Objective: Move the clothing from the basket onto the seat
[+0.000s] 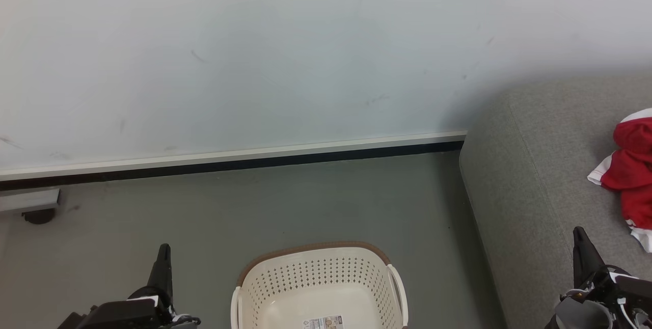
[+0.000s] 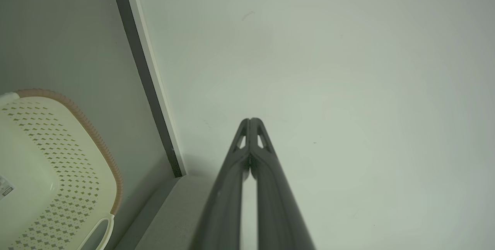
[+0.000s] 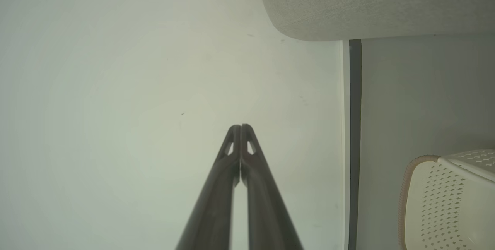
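The red clothing [image 1: 631, 166] with white trim lies bunched on the light-grey seat [image 1: 540, 166] at the right edge of the head view. The cream basket [image 1: 318, 273] with its brown rim stands on the floor at the bottom centre, and only a paper label shows on its bottom. My left gripper [image 1: 164, 248] is at the lower left, shut with nothing in it, fingertips together [image 2: 250, 120]. My right gripper [image 1: 577, 231] is at the lower right over the seat's front part, also shut and holding nothing [image 3: 240, 127]. The basket [image 2: 58, 172] [image 3: 448, 199] and the seat [image 3: 371, 2] also appear in the wrist views.
A pale wall [image 1: 285, 54] with a white and black skirting [image 1: 229, 161] runs behind the grey floor [image 1: 305, 201]. A caster wheel under a grey bar [image 1: 38, 214] sits at the far left.
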You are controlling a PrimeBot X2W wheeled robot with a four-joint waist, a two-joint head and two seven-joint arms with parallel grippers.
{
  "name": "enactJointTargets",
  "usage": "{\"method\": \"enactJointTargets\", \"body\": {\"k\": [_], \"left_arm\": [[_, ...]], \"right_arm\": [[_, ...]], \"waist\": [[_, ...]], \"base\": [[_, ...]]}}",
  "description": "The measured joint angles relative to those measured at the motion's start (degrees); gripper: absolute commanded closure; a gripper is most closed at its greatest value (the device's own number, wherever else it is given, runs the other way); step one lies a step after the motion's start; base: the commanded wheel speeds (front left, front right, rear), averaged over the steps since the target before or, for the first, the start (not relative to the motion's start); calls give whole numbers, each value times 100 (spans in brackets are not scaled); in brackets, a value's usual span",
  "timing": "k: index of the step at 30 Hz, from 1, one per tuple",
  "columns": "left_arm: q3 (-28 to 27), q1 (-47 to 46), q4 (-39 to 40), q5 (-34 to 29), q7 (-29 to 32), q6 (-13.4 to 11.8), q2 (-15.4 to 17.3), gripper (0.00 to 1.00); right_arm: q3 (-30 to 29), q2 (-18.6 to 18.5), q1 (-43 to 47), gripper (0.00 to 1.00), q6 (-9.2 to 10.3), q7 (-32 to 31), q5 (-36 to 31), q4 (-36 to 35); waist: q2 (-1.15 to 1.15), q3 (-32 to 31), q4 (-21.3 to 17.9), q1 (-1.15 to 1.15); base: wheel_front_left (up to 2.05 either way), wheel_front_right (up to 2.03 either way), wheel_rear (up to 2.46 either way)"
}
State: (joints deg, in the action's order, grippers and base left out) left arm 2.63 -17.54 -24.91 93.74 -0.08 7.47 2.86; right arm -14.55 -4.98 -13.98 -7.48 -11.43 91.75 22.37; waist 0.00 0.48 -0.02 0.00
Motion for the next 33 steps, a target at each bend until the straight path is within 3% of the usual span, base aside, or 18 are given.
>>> {"method": "enactJointTargets", "body": {"k": [33], "left_arm": [[0,0,0,0,0,0,0,100]], "right_arm": [[-58,36,-24,100,0,-29,-46,1]], "waist": [[0,0,0,0]], "base": [[0,0,0]]}}
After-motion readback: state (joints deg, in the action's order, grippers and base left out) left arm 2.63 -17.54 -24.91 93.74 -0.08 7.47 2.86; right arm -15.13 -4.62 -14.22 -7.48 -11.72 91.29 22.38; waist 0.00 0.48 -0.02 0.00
